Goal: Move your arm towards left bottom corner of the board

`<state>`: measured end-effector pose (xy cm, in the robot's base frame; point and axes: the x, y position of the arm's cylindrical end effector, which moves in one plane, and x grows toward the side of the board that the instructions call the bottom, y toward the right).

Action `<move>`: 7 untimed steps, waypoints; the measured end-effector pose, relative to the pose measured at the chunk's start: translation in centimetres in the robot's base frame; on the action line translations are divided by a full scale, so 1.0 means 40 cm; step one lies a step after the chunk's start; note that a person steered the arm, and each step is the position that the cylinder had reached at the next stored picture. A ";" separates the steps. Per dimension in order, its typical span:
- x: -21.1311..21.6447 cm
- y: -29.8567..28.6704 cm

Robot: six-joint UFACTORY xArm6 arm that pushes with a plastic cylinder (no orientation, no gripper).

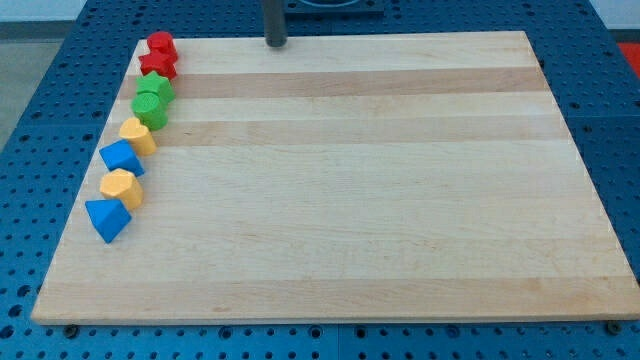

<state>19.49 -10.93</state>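
Along the view's left edge of the wooden board (330,180), a column of blocks is sitting in a tidy line: two red blocks (160,55) at the top, two green blocks (153,98) touching below them, then a yellow block (138,134), a blue block (122,157), another yellow one (121,187) and a blue wedge-like block (107,219) nearest the bottom. They are looking parked out of the way, leaving the middle free. The bottom left corner (45,312), where the arm is meant to be heading, is lying bare just beyond the lowest blue block. Farther right, my tip (275,44) is moving at the board's top edge, well apart from every block; there is no hand here to open or close. The board is lying on a blue perforated table (40,100).
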 end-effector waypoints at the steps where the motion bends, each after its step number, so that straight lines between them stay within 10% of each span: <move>1: -0.008 -0.137; 7: -0.008 -0.209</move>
<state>19.16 -19.30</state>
